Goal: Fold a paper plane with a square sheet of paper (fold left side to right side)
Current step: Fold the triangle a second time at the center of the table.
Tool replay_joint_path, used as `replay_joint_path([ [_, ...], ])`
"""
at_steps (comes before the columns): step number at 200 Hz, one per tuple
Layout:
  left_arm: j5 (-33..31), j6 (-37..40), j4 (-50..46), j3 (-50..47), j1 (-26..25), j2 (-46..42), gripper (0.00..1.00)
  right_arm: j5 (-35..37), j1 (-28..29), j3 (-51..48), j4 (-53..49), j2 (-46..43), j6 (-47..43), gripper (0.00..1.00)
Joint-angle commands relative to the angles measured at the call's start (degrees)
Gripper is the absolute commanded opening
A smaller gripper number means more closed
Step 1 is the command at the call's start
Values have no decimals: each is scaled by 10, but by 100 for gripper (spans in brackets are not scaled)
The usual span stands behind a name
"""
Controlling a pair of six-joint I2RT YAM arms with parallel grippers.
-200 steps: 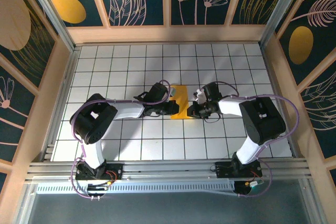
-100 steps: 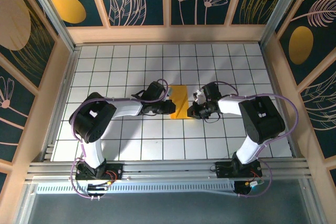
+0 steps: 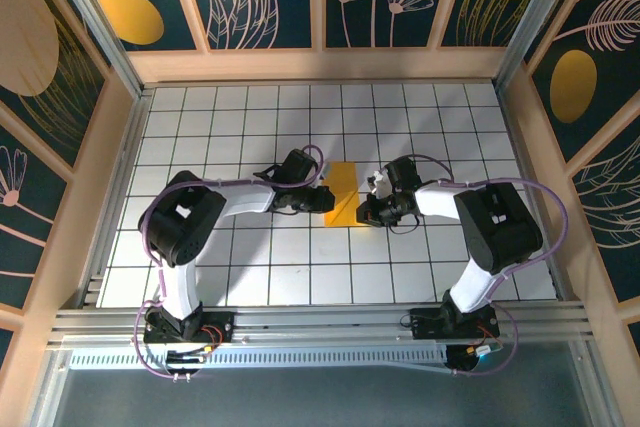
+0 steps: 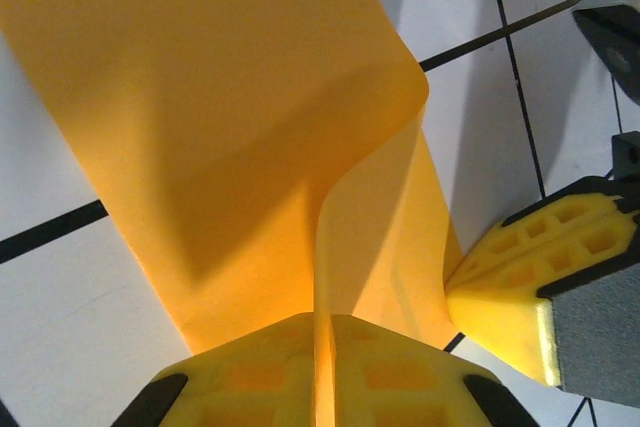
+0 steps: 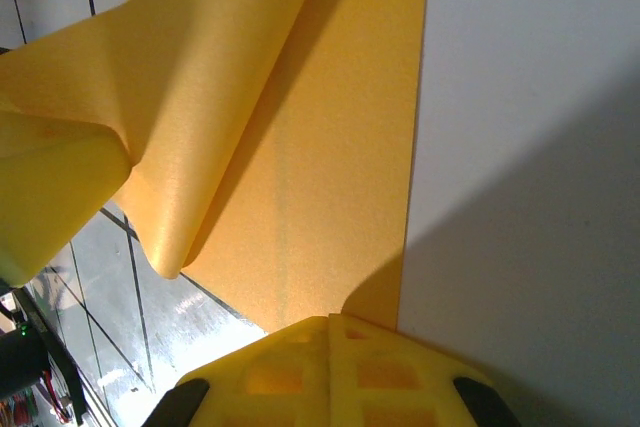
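The thin yellow-orange square sheet of paper lies near the middle of the white gridded table, between the 2 arms' tips. It is doubled over on itself and shows from above as a narrow strip. Its lower layer is flat on the tiles, while the upper layer rises in a soft curl, not yet creased.

It looks very light and limp. It should bend at any touch, slide easily on the smooth tiles, and keep any stray dent or wrinkle. The safest hold is probably at a free edge or corner, with the opposite edge pinned so the layers stay aligned.

The left gripper has its jaws slightly open around the lifted edge, which runs straight up between the yellow pads. The right gripper has its jaws closed together. Its tips sit at the sheet's right edge and seem to press it to the table rather than pinch it.

The left arm bends its elbow outward and reaches its forearm right. The right arm mirrors it, and both wrists are low and face each other across the sheet.
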Motion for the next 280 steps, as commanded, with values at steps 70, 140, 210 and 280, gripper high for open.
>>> replay_joint_path([
  [70,-14,33,-46,38,11,26,11,41,2,1,-36,30,-17,0],
  [140,-23,38,-55,48,12,35,12,42,2,3,-37,32,-18,0],
  [210,-39,40,-58,46,13,35,12,45,1,2,-41,33,-20,0],
  [280,-43,38,-53,46,14,39,11,45,2,2,-41,34,-19,0],
])
